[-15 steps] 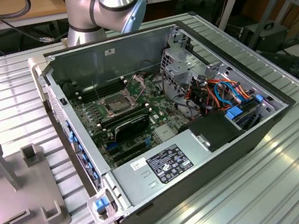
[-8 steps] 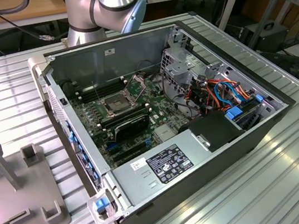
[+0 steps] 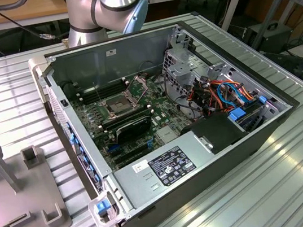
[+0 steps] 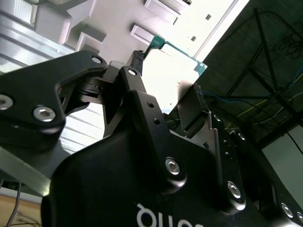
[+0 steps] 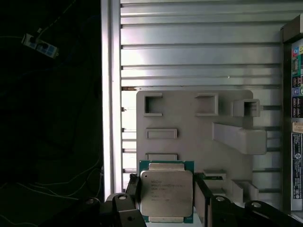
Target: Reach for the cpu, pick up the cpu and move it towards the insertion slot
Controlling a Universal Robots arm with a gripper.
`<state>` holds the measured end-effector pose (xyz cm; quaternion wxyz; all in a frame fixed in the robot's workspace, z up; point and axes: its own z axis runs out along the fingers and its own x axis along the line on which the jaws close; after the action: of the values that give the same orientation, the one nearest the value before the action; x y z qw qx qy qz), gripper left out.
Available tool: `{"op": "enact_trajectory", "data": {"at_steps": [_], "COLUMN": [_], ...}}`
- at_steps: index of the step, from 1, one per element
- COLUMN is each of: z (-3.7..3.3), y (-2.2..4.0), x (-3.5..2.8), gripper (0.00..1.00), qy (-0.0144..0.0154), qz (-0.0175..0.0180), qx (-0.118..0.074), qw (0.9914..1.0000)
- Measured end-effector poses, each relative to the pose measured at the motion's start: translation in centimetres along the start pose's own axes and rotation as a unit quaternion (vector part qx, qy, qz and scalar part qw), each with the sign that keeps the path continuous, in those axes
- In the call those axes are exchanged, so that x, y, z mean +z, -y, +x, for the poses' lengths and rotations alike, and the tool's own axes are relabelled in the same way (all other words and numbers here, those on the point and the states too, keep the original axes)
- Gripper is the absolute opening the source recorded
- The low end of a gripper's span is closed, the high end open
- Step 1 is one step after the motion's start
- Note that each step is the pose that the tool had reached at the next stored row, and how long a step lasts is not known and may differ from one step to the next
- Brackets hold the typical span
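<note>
In the first wrist view the cpu [image 5: 166, 191], a silvery square chip on a green edge, sits between two black fingers [image 5: 132, 189], so my gripper [image 5: 166, 196] is shut on it. Behind it lies a grey fixture plate [image 5: 189, 118] with raised blocks. In the second wrist view the cpu [image 4: 175, 66] appears bright and green-rimmed from its underside, clamped at two opposite edges by my gripper [image 4: 166, 75]. The insertion slot [image 3: 117, 104], a square socket with a dark centre and a raised metal plate, sits on the motherboard inside the open case in the exterior view.
The open computer case [image 3: 257, 132] holds a black finned card [image 3: 134, 128], a labelled power-supply box [image 3: 165, 168], a metal drive cage [image 3: 182, 69] and coloured cables [image 3: 225, 94]. The grey fixture [image 3: 14, 185] lies at the exterior view's left. The ribbed table's edge [image 5: 111, 94] borders dark floor.
</note>
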<state>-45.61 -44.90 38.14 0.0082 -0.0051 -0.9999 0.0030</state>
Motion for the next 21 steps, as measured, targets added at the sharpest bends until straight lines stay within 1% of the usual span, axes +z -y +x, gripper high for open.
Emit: {"op": "enact_trajectory", "data": {"at_steps": [9, 21], "z": [0.01, 0.01], "y": [0.00, 0.00], "x": [-0.58, -0.64], "gripper": [0.55, 0.55], "qy": [-0.0007, -0.0008], "qz": [-0.0012, -0.0019], "qx": [0.000, 0.000], "qw": [1.00000, 1.00000]}}
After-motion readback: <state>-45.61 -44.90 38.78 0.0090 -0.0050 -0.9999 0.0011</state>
